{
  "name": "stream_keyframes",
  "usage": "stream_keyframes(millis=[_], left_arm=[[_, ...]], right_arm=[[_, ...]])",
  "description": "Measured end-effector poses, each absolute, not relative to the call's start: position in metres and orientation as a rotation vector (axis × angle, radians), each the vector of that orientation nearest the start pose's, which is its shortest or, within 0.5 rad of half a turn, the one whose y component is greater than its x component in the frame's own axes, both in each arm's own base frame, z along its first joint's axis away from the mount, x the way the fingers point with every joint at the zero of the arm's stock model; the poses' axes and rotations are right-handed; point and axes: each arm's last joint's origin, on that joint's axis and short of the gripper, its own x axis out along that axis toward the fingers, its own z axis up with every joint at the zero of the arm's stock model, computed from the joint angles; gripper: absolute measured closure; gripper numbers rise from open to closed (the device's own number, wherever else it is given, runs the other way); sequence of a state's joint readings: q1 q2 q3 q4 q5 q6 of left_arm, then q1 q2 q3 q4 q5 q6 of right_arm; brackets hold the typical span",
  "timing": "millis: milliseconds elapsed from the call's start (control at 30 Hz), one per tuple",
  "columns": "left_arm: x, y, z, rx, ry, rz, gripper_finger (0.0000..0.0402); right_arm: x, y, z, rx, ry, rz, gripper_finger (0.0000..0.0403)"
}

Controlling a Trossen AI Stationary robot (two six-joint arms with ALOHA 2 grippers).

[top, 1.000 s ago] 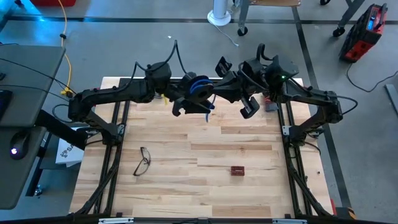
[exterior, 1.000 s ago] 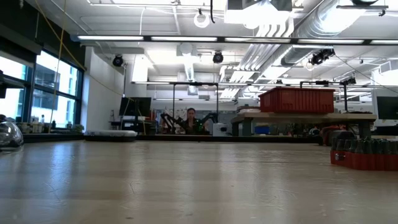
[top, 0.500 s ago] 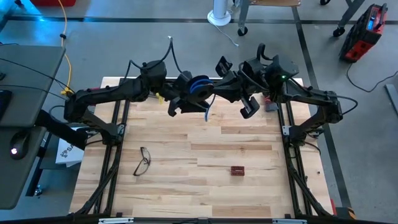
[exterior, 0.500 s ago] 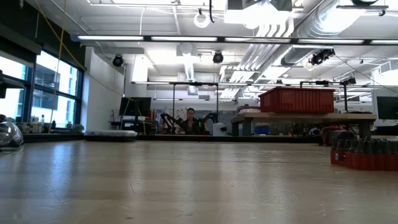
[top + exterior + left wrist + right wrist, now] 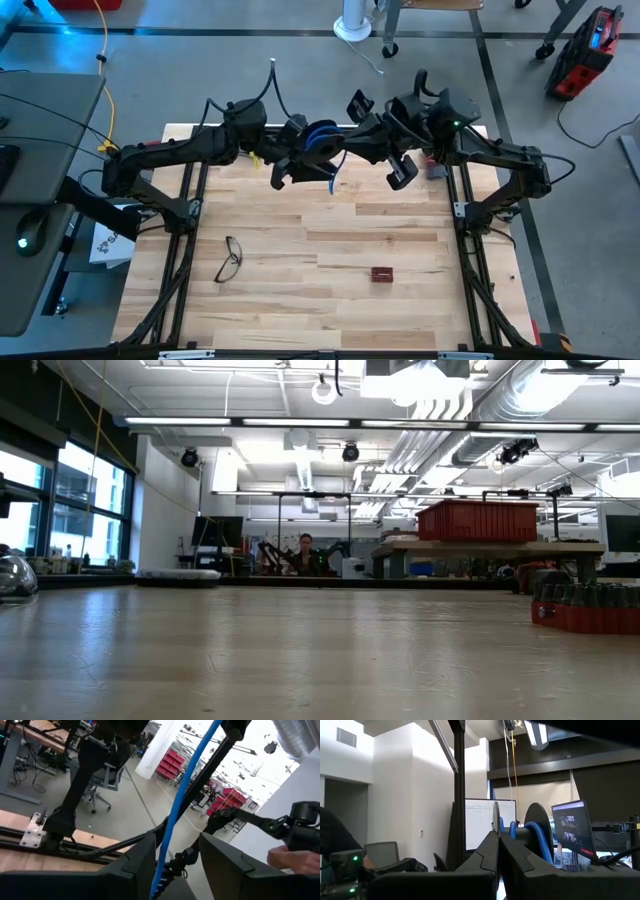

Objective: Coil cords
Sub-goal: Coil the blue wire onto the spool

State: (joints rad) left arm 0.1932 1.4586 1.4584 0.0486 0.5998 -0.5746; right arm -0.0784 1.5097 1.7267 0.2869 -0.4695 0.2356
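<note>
Left claw [image 5: 303, 160] held high over the worktop's [image 5: 300, 300] far edge, fingers [image 5: 135, 865] parted around a blue strand of the cords [image 5: 322, 140], not pinching. Right claw [image 5: 352, 143] clenched, meeting the blue coil mid-air. Risk: the loose tail slips between the parted fingers and the coil unwinds.

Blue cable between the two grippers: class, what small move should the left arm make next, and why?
Probably close the left gripper on the blue cable: the strand runs between its open fingers, while the right gripper, shut, holds up the coil above the table.
</note>
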Motion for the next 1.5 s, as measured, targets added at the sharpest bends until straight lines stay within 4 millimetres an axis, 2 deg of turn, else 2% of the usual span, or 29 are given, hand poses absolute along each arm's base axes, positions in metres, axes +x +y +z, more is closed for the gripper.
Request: stream_keyframes(millis=[333, 633, 900, 1100, 1233, 1333, 1500], left_arm=[[0.324, 0.045, 0.430, -0.548, 0.081, -0.412, 0.0286], [0.328, 0.042, 0.426, -0.524, 0.086, -0.368, 0.0339], [0.328, 0.043, 0.425, -0.516, 0.089, -0.367, 0.0349], [0.328, 0.043, 0.425, -0.506, 0.091, -0.365, 0.0394], [0.328, 0.043, 0.423, -0.521, 0.107, -0.362, 0.0397], [0.322, 0.042, 0.422, -0.562, 0.161, -0.356, 0.0399], [0.295, 0.034, 0.431, -0.591, 0.241, -0.354, 0.0400]], right_arm=[[0.312, -0.011, 0.524, 0.088, -0.449, 0.438, 0.0403], [0.312, -0.011, 0.525, 0.086, -0.453, 0.439, 0.0403], [0.312, -0.011, 0.525, 0.079, -0.455, 0.437, 0.0403], [0.312, -0.011, 0.525, 0.079, -0.455, 0.437, 0.0403], [0.312, -0.011, 0.525, 0.078, -0.454, 0.440, 0.0403], [0.312, -0.011, 0.524, 0.079, -0.451, 0.439, 0.0403], [0.305, -0.015, 0.525, 0.063, -0.409, 0.409, 0.0403]])
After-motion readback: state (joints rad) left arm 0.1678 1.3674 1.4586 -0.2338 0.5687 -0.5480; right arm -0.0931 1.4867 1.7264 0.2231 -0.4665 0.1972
